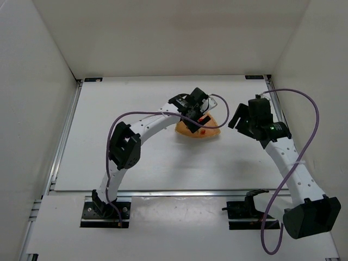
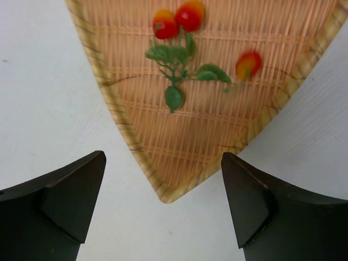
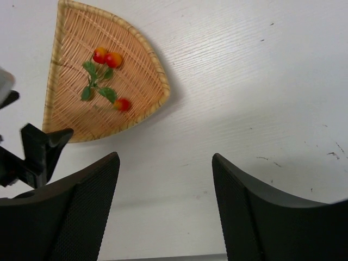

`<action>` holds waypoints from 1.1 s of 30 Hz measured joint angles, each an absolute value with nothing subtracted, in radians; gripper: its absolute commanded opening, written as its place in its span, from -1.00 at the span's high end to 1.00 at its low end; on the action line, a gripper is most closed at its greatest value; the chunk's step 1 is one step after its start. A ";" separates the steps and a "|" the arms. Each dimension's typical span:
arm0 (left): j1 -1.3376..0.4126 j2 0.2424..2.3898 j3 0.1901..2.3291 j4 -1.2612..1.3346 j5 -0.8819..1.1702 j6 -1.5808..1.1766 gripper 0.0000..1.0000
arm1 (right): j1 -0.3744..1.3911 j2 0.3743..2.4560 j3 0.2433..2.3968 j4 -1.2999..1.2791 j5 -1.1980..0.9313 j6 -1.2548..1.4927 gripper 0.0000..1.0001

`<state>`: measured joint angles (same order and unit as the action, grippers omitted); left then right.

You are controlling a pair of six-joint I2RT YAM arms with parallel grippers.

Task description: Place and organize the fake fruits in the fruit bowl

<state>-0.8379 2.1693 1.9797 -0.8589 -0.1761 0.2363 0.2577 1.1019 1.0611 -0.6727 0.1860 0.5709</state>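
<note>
Left gripper (image 2: pixel 163 159): open, fingers spread wide with nothing between them, poised over the near corner of the fruit bowl (image 2: pixel 103 81).
Right gripper (image 3: pixel 166 157): open, nothing held, over bare table (image 3: pixel 261 81); the bowl lies at its 10 o'clock, well apart.
Bowl position: on the white table near its centre in the top view, partly under the left gripper, with the right gripper at about its 3 o'clock.
Bowl form: shallow woven tan-orange dish, a rounded triangle with a bound rim.
Bowl heading, left wrist view: one corner points to 6 o'clock, into the gap between the fingers; both sides widen toward 12.
Bowl heading, right wrist view: straight side runs 12 to 6 on the left; opposite corner points to about 4 o'clock.
Fake fruits: all inside the bowl.
Leafy sprig (image 2: pixel 174 70): long axis 12 to 6 in the left wrist view, lowest leaf tip toward 6.
Paired berries (image 2: pixel 176 20): red, touching, at the sprig's 12 o'clock end.
Single berry (image 2: pixel 248 64): at the sprig's 3 o'clock, blurred; whether it joins the sprig cannot be told.
</note>
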 measured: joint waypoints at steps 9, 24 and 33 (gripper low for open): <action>-0.780 1.939 1.917 -0.845 -0.249 0.220 -0.98 | 0.222 0.984 1.012 -0.712 0.220 0.570 -0.93; 0.004 1.541 1.261 -0.819 -0.224 0.138 -0.98 | 0.161 0.849 0.860 -0.770 0.233 0.562 -0.98; 0.087 1.355 1.025 -0.815 -0.140 0.086 -0.98 | 0.161 0.844 0.859 -0.772 0.243 0.571 -0.98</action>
